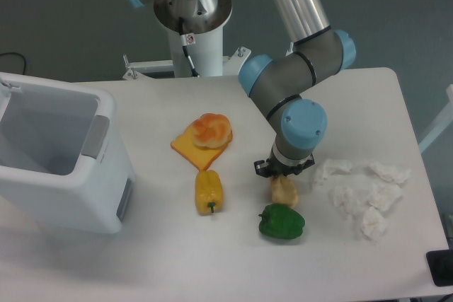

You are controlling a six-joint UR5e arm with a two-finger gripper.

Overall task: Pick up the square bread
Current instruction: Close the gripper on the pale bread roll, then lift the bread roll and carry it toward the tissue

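The square bread (284, 191) is a small pale yellow-tan block on the white table, just behind the green pepper (282, 222). My gripper (283, 177) stands straight over it, pointing down, and its fingers are down around the top of the bread. The arm's wrist hides the fingertips, so I cannot tell whether they press on the bread. The bread rests on the table.
A yellow pepper (208, 191) lies left of the bread. A round orange-swirled bun (211, 130) sits on a flat orange slice (196, 148). Crumpled white tissues (364, 191) lie to the right. A white bin (53, 153) stands at the left.
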